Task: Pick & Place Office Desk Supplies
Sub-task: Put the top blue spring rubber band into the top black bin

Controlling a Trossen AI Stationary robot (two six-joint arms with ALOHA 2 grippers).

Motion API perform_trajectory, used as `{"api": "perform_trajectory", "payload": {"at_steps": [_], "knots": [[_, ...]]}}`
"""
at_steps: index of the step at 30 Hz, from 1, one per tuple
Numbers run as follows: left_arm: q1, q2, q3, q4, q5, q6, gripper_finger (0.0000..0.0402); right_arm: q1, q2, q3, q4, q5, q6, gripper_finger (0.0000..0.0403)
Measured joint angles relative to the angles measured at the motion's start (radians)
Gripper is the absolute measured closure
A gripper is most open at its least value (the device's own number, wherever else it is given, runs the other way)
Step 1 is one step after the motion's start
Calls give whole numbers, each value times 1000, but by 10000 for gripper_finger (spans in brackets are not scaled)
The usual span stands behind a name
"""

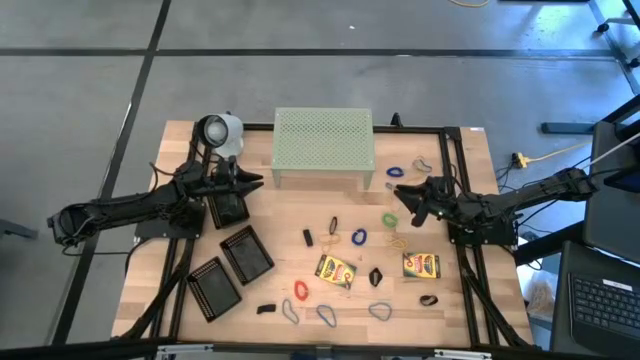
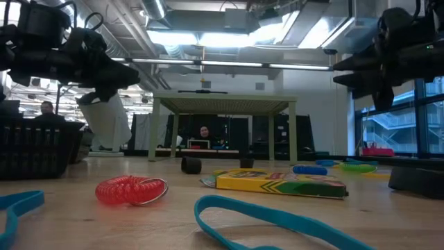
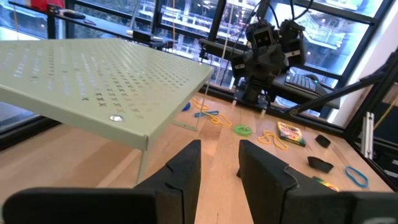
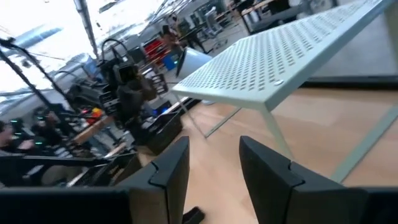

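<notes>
Office desk supplies lie scattered on the wooden table: two yellow-green crayon boxes (image 1: pixel 336 270) (image 1: pixel 421 265), rubber bands in blue (image 1: pixel 358 237), green (image 1: pixel 390 219), red (image 1: pixel 300 290) and yellow (image 1: pixel 397 242), and small black binder clips (image 1: pixel 376 277) (image 1: pixel 308 238). My left gripper (image 1: pixel 255 181) hovers open at the left front corner of the pale-green stand (image 1: pixel 323 148), nothing between its fingers (image 3: pixel 186 165). My right gripper (image 1: pixel 393 187) hovers open by the stand's right front corner, also with nothing between its fingers (image 4: pixel 168 165). Both point level, toward each other.
Two black mesh trays (image 1: pixel 246 254) (image 1: pixel 214 288) lie at the near left, a third (image 1: pixel 228 208) under my left arm. A white round device (image 1: pixel 218 132) stands at the far left. More bands (image 1: pixel 326 315) (image 1: pixel 380 311) and clips (image 1: pixel 265 309) (image 1: pixel 428 299) lie near the front edge.
</notes>
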State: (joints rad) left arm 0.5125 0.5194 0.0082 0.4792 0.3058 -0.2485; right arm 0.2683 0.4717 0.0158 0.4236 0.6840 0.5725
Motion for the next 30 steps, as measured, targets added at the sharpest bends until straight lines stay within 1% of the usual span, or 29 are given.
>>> {"api": "perform_trajectory", "payload": {"at_steps": [4,6,9,12,14,16,20,23,26,28,30], "knots": [[0,0,0,27,0,0,300,-19,0,0,0,33,-85,259],[0,0,0,26,0,-7,300,-38,0,0,2,34,-122,260],[0,0,0,26,-1,-58,300,-72,0,9,1,33,-146,260],[0,0,0,35,-21,-75,300,-110,13,44,0,14,-227,255],[0,0,0,40,-71,-61,300,-134,30,73,-7,-26,-279,249],[0,0,0,40,-142,-44,300,-155,47,103,-34,-50,-333,240],[0,0,0,40,-299,-30,300,-204,94,140,-106,-40,-376,220],[0,0,0,40,-383,-10,300,-252,128,148,-166,2,-322,207],[0,0,0,40,-419,-8,300,-315,152,162,-274,28,-180,200],[0,0,0,40,-420,-8,300,-361,165,179,-368,5,-84,200],[0,0,0,40,-418,-8,300,-407,179,201,-444,-52,-12,200]]}}
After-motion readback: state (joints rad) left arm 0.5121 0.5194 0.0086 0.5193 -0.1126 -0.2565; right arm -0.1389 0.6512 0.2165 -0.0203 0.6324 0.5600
